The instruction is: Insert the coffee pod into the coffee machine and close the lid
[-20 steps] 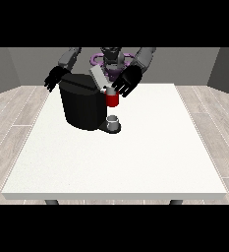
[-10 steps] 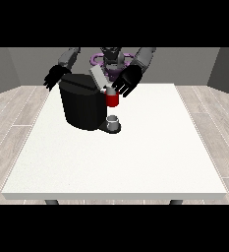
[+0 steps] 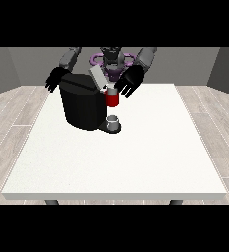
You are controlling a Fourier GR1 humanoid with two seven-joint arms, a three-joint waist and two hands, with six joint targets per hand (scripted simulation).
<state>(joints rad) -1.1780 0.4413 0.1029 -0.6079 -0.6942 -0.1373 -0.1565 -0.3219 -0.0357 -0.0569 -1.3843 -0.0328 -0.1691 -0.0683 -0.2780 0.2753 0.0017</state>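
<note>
Front view: coffee machine (image 3: 84, 106) near worktop (image 3: 135, 157) far edge, lid (image 3: 97, 77) raised. Hand at view's right (image 3: 128, 82) spread beside lid, holding nothing; other hand (image 3: 54, 78) likewise. Pod in holder; closing remains.

I found no readable text, labels, brand marks, nos. or signs anywhere in the front view. The coffee machine (image 3: 84, 106) was plain black w/ no lettering I could make out, and the table (image 3: 135, 152) top was bare white, no markings.
</note>
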